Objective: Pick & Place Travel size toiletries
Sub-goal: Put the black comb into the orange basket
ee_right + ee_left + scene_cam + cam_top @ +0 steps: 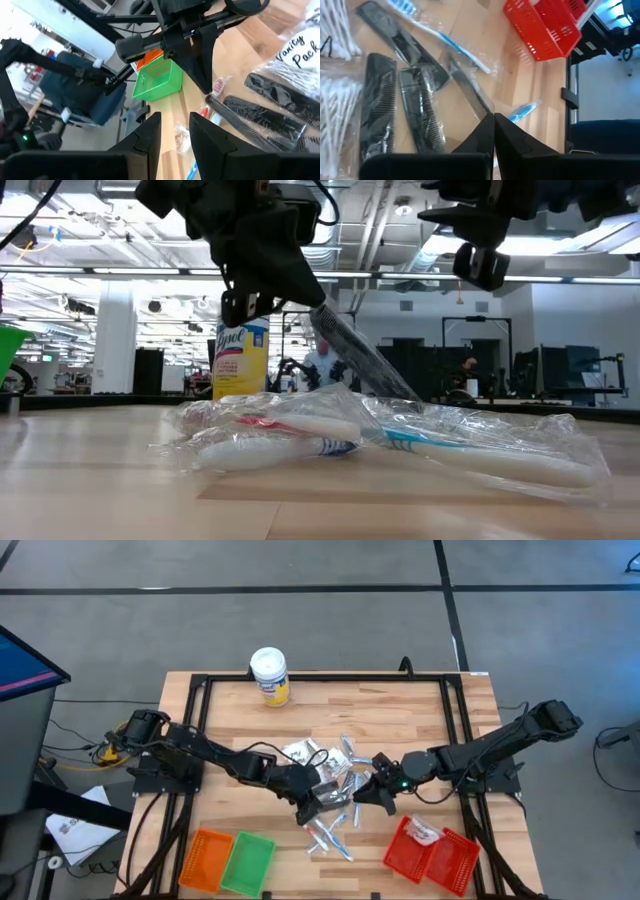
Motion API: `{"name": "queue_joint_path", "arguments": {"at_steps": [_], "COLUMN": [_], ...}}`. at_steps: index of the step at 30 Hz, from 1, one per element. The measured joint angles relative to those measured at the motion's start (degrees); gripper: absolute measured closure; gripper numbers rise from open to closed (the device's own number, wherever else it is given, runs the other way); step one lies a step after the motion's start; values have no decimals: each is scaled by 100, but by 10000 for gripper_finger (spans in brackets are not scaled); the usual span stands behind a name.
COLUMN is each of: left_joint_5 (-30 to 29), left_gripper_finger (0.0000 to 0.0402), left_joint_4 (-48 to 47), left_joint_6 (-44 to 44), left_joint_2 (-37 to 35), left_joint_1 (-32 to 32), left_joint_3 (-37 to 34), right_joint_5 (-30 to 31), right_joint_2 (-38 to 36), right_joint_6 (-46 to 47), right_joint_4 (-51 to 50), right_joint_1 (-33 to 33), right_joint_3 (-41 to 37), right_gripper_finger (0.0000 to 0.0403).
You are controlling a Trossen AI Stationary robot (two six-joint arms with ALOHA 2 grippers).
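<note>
Both grippers hang over the toiletries heap (pixel 330 775) mid-table toward the front edge: the left gripper (pixel 322 802), clamped on a dark wrapped comb (pixel 362 365) slanting down to the heap, is nearer than the right gripper (pixel 378 798), slightly parted and empty.

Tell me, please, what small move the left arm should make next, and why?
Probably raise the left gripper a little. It is shut on a slim black comb in clear wrap, whose lower end hangs close to the clear-wrapped white toothbrushes on the wooden table. Lifting it first should keep it from dragging them.
</note>
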Motion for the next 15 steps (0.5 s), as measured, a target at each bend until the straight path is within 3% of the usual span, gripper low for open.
{"name": "queue_joint_path", "arguments": {"at_steps": [9, 15], "left_joint_5": [249, -146], "left_gripper_finger": [401, 401], "left_joint_4": [15, -103], "left_joint_6": [146, 140], "left_joint_2": [-2, -2], "left_joint_1": [0, 22], "left_joint_3": [260, 262], "right_joint_5": [-36, -36], "right_joint_2": [0, 0], "right_joint_6": [-616, -616], "right_joint_4": [-6, -38], "right_joint_1": [8, 4], "right_joint_3": [2, 0], "right_gripper_finger": [300, 278]}}
